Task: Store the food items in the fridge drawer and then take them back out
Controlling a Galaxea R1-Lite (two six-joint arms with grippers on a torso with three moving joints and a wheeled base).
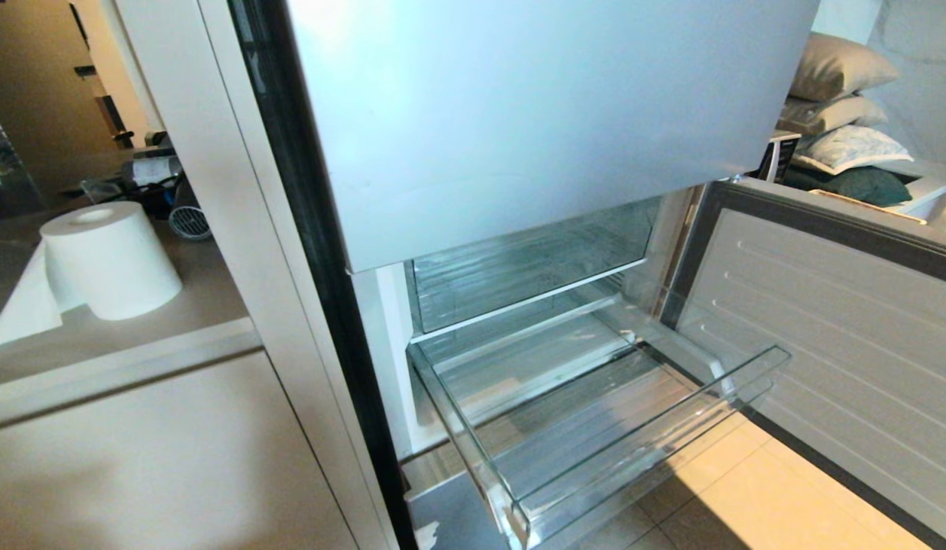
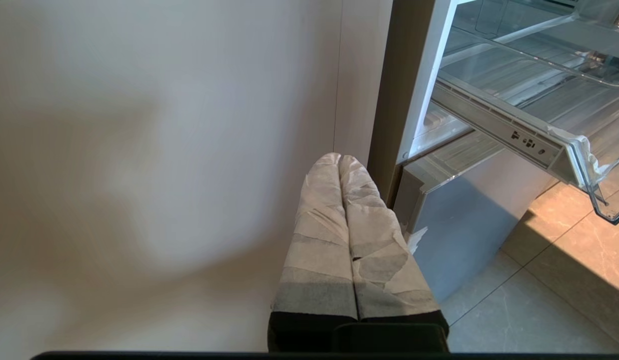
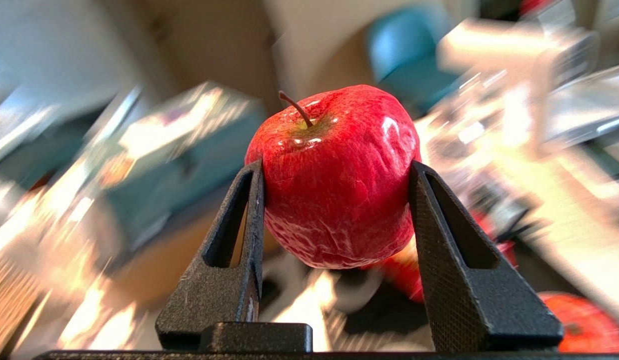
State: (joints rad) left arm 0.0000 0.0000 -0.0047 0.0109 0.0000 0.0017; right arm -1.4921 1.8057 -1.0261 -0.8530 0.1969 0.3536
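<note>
My right gripper [image 3: 334, 167] is shut on a red apple [image 3: 334, 175] with wrinkled skin and a thin dark stem; both black fingers press its sides. Behind it lie blurred red shapes [image 3: 584, 325], probably more fruit. That arm is outside the head view. The fridge drawer [image 1: 633, 451], clear plastic with a ribbed floor, stands pulled out and holds nothing; its side rail shows as the drawer [image 2: 544, 145] in the left wrist view. My left gripper [image 2: 339, 157], fingers wrapped in white tape, is shut on nothing and hangs by the cabinet panel, left of the fridge.
A taller clear bin [image 1: 519, 267] sits above the drawer. The lower fridge door [image 1: 840, 344] swings open to the right; the grey-blue upper door [image 1: 534, 114] is shut. A paper roll [image 1: 110, 260] stands on the counter at left. Tiled floor [image 1: 748, 489] lies under the drawer.
</note>
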